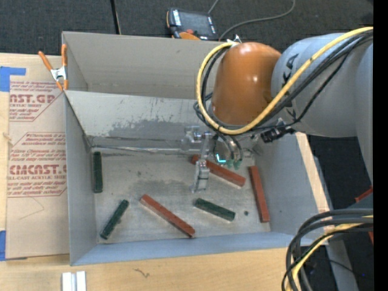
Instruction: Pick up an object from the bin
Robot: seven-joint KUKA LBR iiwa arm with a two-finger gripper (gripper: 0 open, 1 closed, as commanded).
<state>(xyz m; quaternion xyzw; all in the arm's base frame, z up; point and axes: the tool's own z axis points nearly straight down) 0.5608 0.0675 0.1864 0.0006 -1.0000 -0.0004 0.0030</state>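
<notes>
Dark lettering runs across the grey casing of my arm (330, 86), just behind the orange cover (242, 83) at my wrist, but a cable crosses it and I cannot read it. The sticks in the bin (139, 59) are too small for me to make out any mark on them. My pincer (202, 183) is down close to the bin floor, a little right of the middle. Whether it is open or closed I cannot tell, and I cannot see that it has hold of anything. Just beside it, on its right, lies the nearest red-brown stick (225, 174). This stick lies flat, with its long axis slanting from upper left to lower right. Its upper-left end reaches in under my wrist, and its lower-right end points toward the right wall. I cannot tell if I am touching it. Near my pincer, on the front side, a short dark green stick (214, 209) lies flat and slants the same way. A second red-brown stick (259, 194) lies along the right wall, almost straight front to back. A long red-brown stick (168, 215) lies slantwise near the front wall. Two more dark green sticks lie well apart from me, one along the left wall (97, 171) and one in the front-left corner (114, 219).
</notes>
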